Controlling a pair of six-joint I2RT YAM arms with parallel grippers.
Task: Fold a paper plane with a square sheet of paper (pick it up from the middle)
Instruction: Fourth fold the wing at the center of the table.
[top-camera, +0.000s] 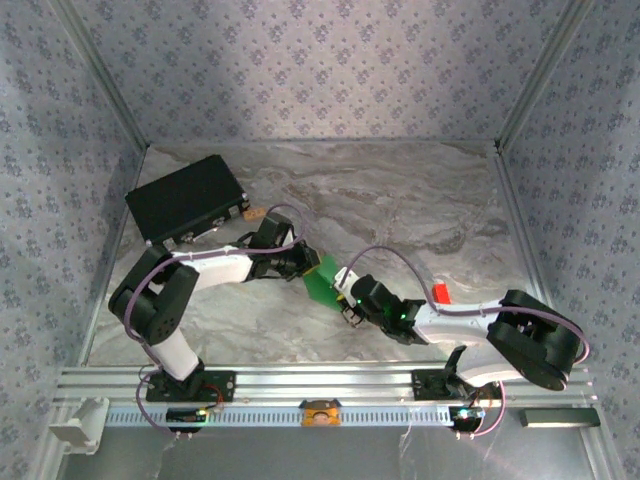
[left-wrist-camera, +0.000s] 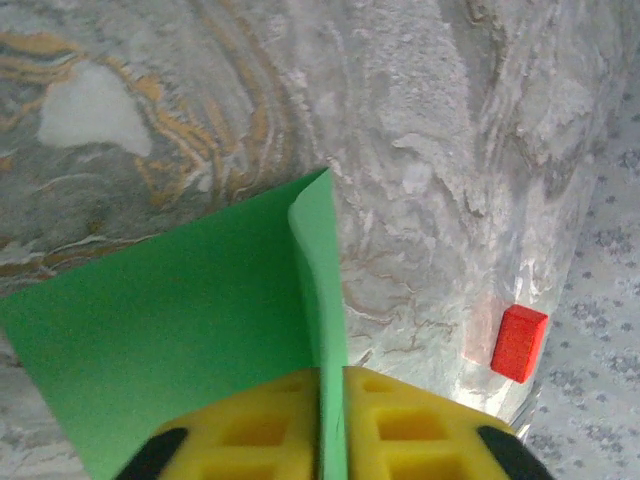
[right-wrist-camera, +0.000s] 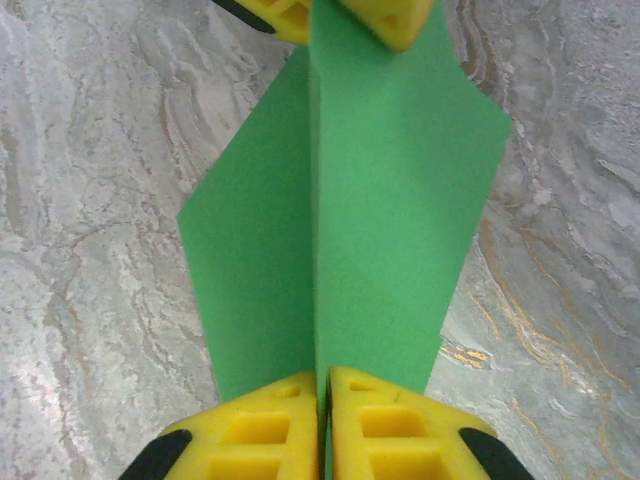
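Marbled tabletop, with green paper pinched between the two arms.
The square sheet of paper (right-wrist-camera: 390, 200) sits near the middle of the table, creased down its centre with the fold standing up. The left gripper (left-wrist-camera: 330, 375) is clenched on that fold at one end, and the right gripper (right-wrist-camera: 325, 375) is clenched on it at the opposite end. A small red block (left-wrist-camera: 519, 343) lies well apart, to the right.

- Pale grey-blue walls (top-camera: 320, 60) with a small floral print enclose three sides.
- Grey marbled stone-look desk (top-camera: 420, 200), veined with tan.
- Silver slotted aluminium rail (top-camera: 330, 380) along its near edge.
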